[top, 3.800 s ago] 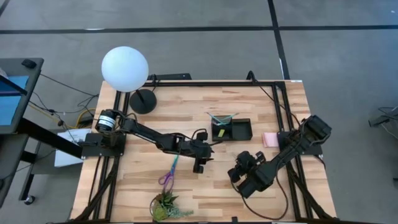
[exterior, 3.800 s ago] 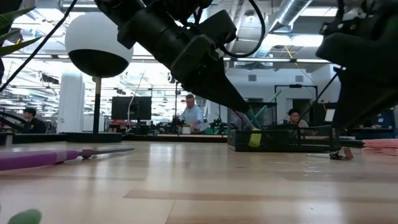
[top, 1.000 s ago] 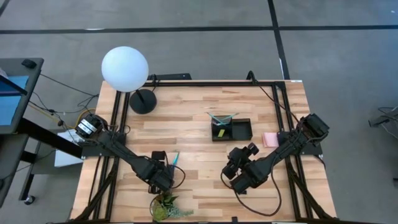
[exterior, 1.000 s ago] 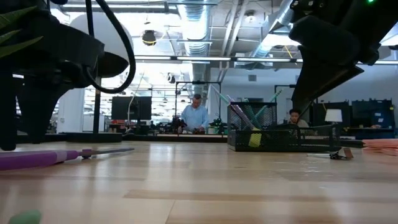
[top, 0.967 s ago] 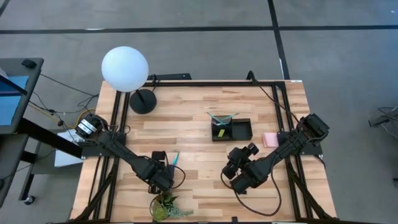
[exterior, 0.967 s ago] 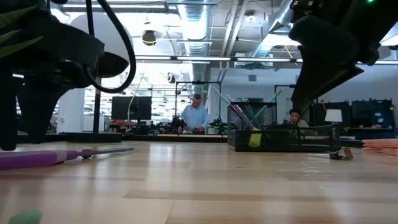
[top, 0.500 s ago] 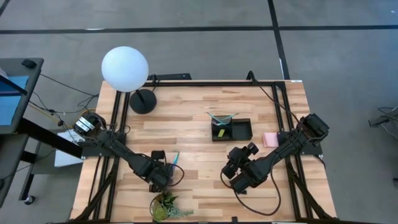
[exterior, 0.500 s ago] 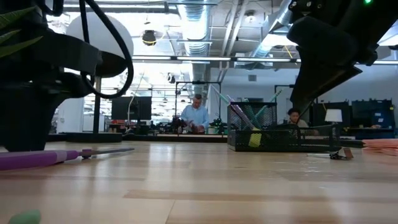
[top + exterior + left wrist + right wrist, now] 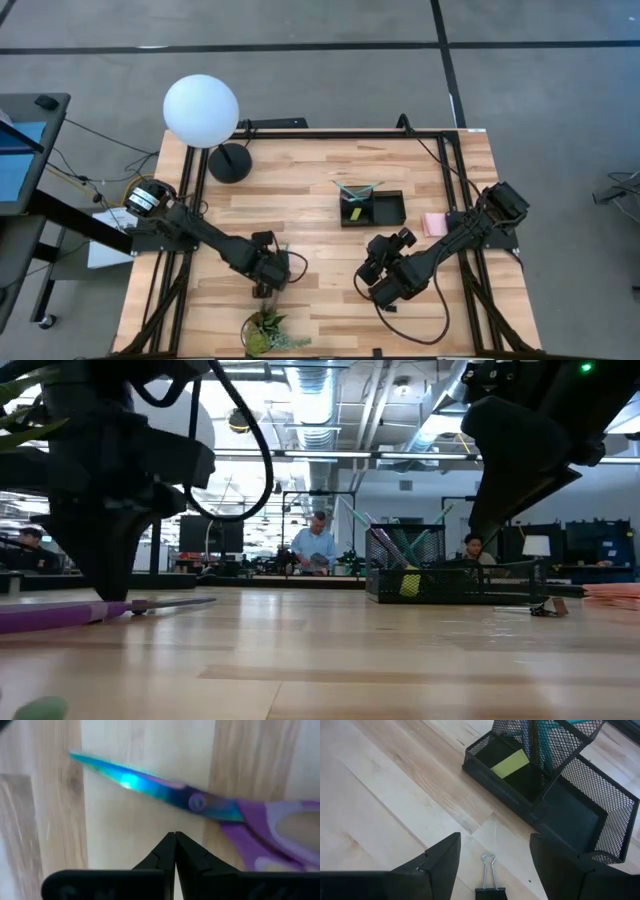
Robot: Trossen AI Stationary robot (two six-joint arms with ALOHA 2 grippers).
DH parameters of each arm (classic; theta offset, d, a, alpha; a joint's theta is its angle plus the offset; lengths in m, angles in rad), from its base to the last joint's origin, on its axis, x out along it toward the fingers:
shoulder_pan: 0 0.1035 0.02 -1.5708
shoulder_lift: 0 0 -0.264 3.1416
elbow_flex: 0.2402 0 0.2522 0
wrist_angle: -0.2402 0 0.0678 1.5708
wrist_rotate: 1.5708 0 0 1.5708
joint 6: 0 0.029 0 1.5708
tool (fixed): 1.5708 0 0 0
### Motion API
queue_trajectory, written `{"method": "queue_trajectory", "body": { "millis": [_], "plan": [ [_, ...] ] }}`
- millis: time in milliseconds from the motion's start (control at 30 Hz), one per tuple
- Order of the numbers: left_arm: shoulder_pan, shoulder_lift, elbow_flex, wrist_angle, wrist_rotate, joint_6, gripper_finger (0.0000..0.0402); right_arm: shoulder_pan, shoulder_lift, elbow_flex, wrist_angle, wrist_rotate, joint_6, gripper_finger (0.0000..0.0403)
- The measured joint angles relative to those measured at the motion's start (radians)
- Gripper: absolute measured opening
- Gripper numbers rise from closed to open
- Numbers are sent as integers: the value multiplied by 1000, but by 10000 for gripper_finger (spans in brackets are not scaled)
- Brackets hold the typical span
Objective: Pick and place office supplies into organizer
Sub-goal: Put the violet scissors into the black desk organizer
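Since the earlier high view, the left tool (image 9: 268, 280) has been carried leftward over the scissors (image 9: 280, 252), with the arm stretched low across the counter (image 9: 320, 180); the right tool (image 9: 385, 283) waits near the organizer (image 9: 372, 209). At counter height, the purple handle (image 9: 50, 615) is seen lying flat beneath the left tool. From the left wrist, fingers (image 9: 175, 855) are pressed together just short of the pivot (image 9: 196, 801). Thin, stiff, slippery steel is judged best gripped there. From the right wrist, spread fingers (image 9: 440, 857) flank a binder clip (image 9: 489, 882).
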Motion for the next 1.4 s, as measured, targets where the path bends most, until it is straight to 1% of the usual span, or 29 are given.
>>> {"method": "queue_trajectory", "body": {
  "millis": [100,200,333,400,500,567,667,767,800,1000,1100,1233,1300,1400],
  "plan": [
    [-4,0,26,-110,43,9,3,6,0,0,-1,-1,2,234],
    [-5,-1,72,-184,94,33,12,10,0,0,0,-2,3,234],
    [-5,-2,155,-238,182,81,37,10,0,0,2,-2,3,234],
    [-12,-2,192,-271,206,88,54,10,0,0,2,-2,3,234],
    [-30,-4,218,-270,184,76,83,11,0,0,2,-5,3,234],
    [-41,-1,195,-247,177,67,102,13,0,0,-4,-19,3,234],
    [-69,8,145,-183,133,35,128,22,0,0,-4,-25,3,234],
    [-109,8,119,-117,69,-3,143,34,0,0,-2,-27,4,234],
    [-118,6,119,-110,65,-4,147,37,0,0,-3,-27,4,234],
    [-127,5,116,-35,36,-7,150,45,0,0,-10,-27,11,234],
    [-127,5,114,-43,34,-10,150,42,0,0,-9,-27,11,234],
    [-129,5,67,-34,36,-14,148,42,0,0,2,-28,14,234],
    [-134,5,35,-3,30,-18,145,46,0,0,2,-28,19,234],
    [-140,4,19,26,22,-19,141,50,0,0,-2,-28,20,234]
  ]
}}
